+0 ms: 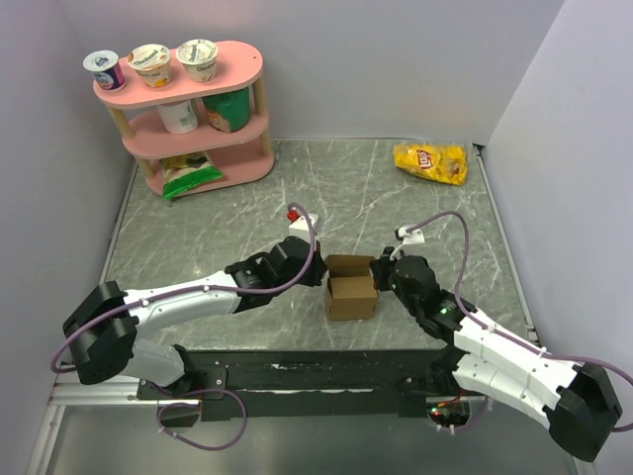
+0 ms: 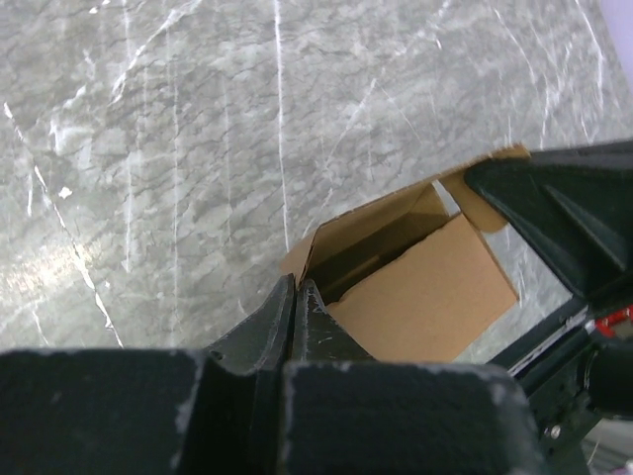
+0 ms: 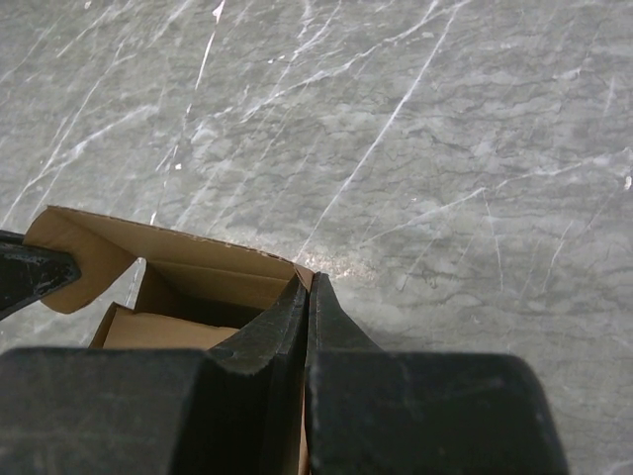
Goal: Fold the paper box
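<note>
Your left gripper (image 2: 297,289), fingers pressed together, nips a flap corner of the paper box (image 2: 425,287); your right gripper (image 3: 305,287) pinches the same flap's other end likewise. The box sits just below centre in the top view, between them: plain matte brown cardboard, squarish, open-topped, flap raised, on the grey veined table (image 1: 297,188).

On my overhead feed, a pink three-tier shelf (image 1: 242,63) stands in the far left corner of the grey marbled table (image 1: 326,183). I count three yogurt cups (image 1: 150,61) on its top tier. A white cup (image 1: 179,115) and a green tub (image 1: 228,109) sit side by side on the middle tier, and a green packet (image 1: 190,176) pokes out of the bottom one. A yellow Lay's chip bag (image 1: 430,162) lies flat near the far right corner.
</note>
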